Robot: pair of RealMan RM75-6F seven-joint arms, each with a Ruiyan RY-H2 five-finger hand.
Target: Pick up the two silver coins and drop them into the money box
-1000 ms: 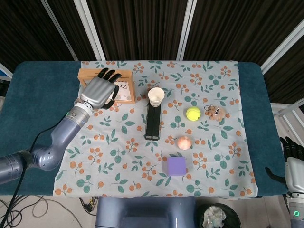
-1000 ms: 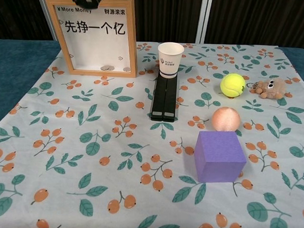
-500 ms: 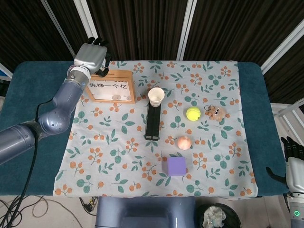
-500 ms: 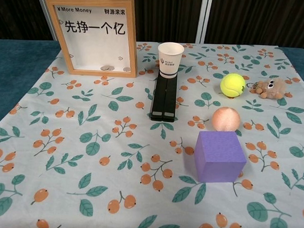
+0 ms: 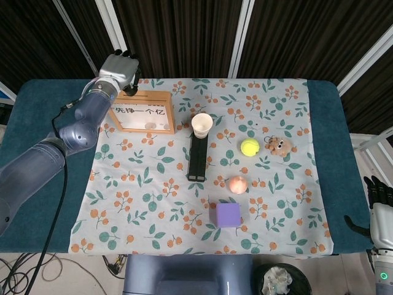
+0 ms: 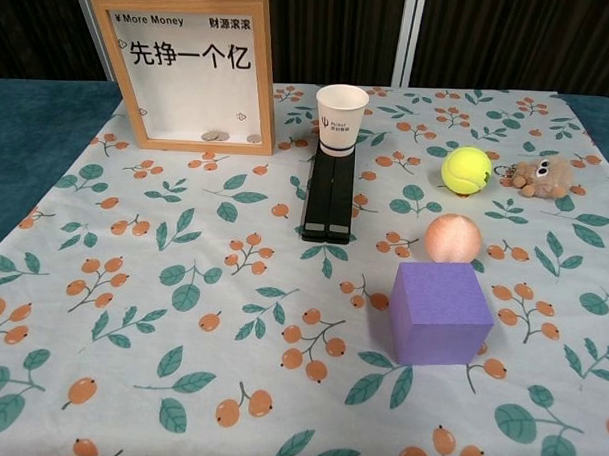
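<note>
My left hand (image 5: 118, 67) sits just beyond the far edge of the money box (image 6: 185, 69), up by the far-left corner of the patterned cloth (image 6: 231, 316), with its fingers (image 5: 126, 55) pointing away from me toward the dark curtain. I cannot tell from the head view how far they are spread or whether anything is pinched in them; the chest view does not show the hand at all. The box stands upright, its long top edge running left to right along the worktop (image 5: 49, 123), so any slot would lie just on my side of the hand.

Through the box's clear front I see silver coins (image 6: 220, 136) lying at the bottom, near the lower right corner of the frame. I spot no loose coin on the cloth, so I judge the drop is likely done.

My right hand (image 5: 379, 212) is well apart, off the near-right corner of the worktop, holding nothing I can see; the left is clearly the nearer one.

The paper cup (image 6: 341, 117) on the black case (image 6: 329, 197) stands just right of the box, so any withdrawal should stay leftward.
</note>
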